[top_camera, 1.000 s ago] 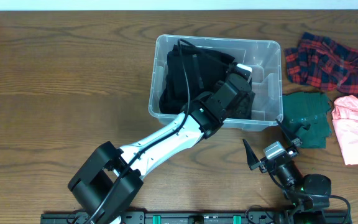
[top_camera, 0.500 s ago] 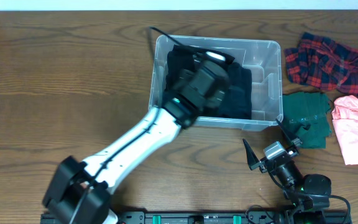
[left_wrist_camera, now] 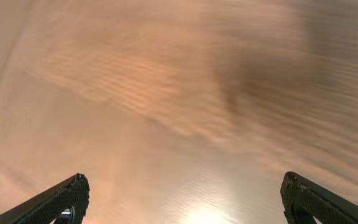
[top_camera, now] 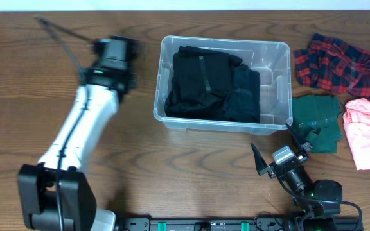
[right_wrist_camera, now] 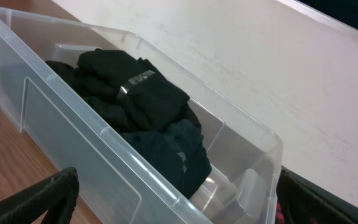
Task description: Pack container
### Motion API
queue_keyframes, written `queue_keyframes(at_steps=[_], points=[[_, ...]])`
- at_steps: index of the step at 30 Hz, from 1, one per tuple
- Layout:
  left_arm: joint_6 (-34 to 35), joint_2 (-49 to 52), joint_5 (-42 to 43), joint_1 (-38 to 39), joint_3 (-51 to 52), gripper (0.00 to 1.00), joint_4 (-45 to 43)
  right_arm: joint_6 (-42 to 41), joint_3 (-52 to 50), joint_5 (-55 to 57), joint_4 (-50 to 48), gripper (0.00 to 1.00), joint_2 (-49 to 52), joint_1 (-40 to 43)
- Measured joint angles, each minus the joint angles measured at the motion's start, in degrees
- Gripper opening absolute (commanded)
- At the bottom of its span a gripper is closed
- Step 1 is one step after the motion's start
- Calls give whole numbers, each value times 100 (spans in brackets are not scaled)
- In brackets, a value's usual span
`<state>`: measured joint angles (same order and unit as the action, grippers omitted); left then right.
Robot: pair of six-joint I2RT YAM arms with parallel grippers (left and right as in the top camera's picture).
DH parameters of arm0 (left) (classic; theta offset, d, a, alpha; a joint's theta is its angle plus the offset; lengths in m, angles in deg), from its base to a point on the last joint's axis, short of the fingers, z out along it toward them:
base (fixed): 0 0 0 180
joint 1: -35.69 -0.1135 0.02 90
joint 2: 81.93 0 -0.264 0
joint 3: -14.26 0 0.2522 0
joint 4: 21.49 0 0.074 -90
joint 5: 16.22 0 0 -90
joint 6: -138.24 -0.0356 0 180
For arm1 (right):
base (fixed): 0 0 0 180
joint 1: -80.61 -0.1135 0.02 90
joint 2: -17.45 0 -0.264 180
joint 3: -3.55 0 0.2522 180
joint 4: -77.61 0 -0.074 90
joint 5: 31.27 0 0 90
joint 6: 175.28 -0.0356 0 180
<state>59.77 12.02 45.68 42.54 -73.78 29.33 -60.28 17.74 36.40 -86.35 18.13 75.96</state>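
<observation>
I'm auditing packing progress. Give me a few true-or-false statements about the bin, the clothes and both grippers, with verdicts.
1. Black clothing lies inside the container. True.
2. The left gripper holds a garment. False: it is open and empty over the bare table, left of the container.
3. The pink cloth is in the container. False: it lies on the table to the container's right, beside the green cloth.
4. The right gripper is open. True.
</observation>
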Motion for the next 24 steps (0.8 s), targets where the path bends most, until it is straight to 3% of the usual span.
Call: queue_keyframes(at_steps=[10, 24], points=[[0, 0, -83, -1392, 0, 98, 20, 0, 0, 0, 0, 99, 0, 0], [0, 0, -83, -1622, 0, 98, 20, -114, 0, 94, -199, 99, 0, 0]])
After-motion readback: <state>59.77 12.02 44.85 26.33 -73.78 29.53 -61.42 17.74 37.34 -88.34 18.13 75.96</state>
